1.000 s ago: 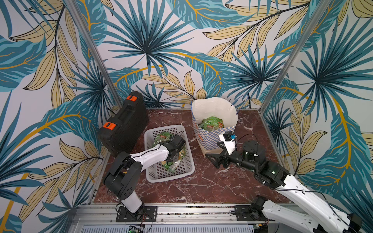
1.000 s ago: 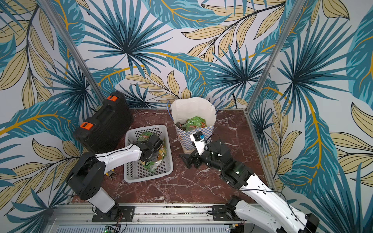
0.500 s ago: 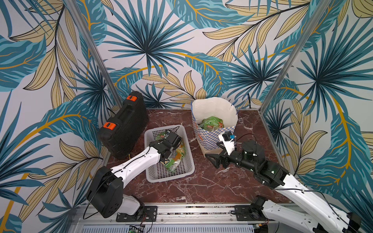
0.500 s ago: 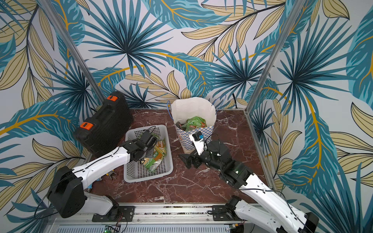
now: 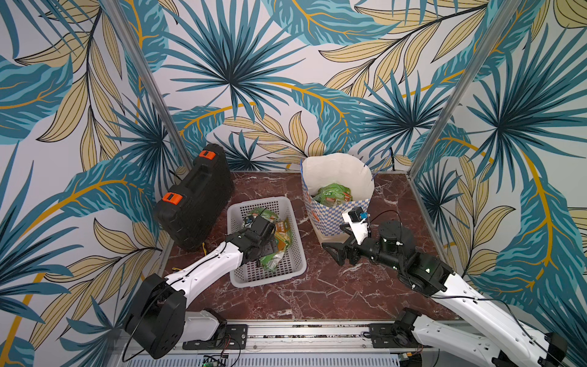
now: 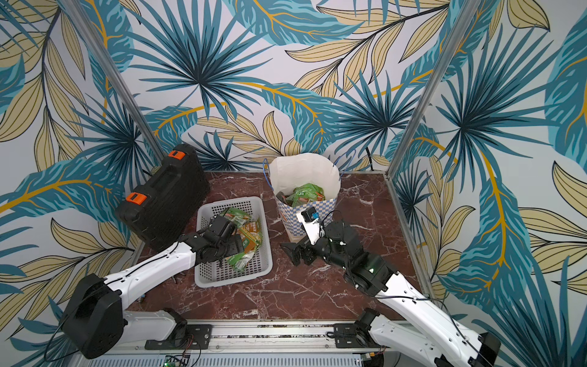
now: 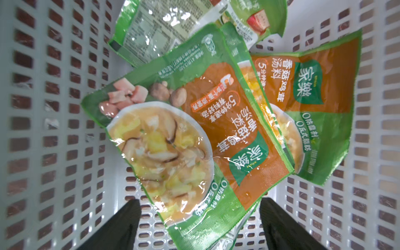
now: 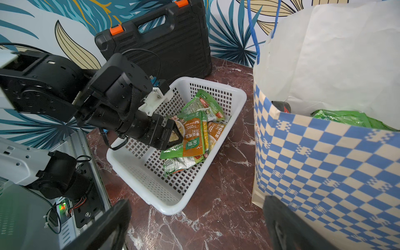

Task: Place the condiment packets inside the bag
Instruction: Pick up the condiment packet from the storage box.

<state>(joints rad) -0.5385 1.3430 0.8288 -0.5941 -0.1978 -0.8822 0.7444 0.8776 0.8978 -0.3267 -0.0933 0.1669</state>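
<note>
Left pincer: jaws wide apart, low inside the white perforated basket. One jaw stands either side of the near edge of the top packet, which has a green border, an orange panel and a soup-bowl photo. A gap shows on each side, so nothing is gripped.

Condiment packets, two lots:
- Several lie loose and overlapping in the basket. A second orange-and-green one sits partly under the top packet, and a green one beyond it is turned print side up.
- More green ones lie inside the bag.

Bag: upright toward the back of the tabletop, just beside the basket, with its mouth open and the cream lining showing.

Right pincer: jaws wide apart and empty, high over bare tabletop. It sits between the basket and the bag, near both, and touches neither in the wrist view.

Black case with orange latches: on edge against the left wall, close behind the basket.
</note>
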